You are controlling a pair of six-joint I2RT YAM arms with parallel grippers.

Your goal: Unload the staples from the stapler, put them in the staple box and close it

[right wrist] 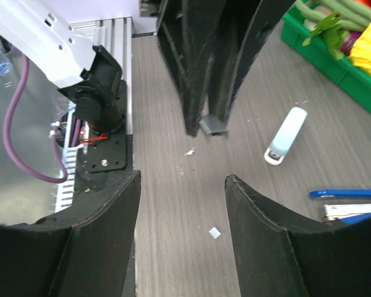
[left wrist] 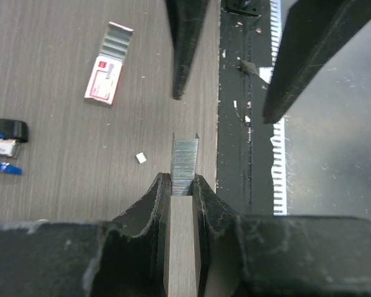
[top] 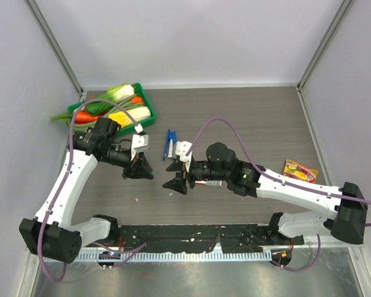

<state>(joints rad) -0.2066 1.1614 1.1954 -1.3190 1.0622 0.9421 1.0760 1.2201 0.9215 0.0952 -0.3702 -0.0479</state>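
Top view: stapler (top: 169, 143) lies hinged open mid-table (top: 253, 117), just above both wrists. The left end effector (top: 138, 169) and right end effector (top: 175, 176) face each other, raised. Left wrist: we're pinching the staple strip (left wrist: 185, 164), so extraction looks done. Next we pass the strip to the right end effector and release. Right wrist: fingers spread, empty.

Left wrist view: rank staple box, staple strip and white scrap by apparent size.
1. staple box: largest, lying open on the table.
2. staple strip: smaller. It is pinched in the left end effector, so it sits nearer the camera and its look is inflated.
3. white scrap: by far the smallest.
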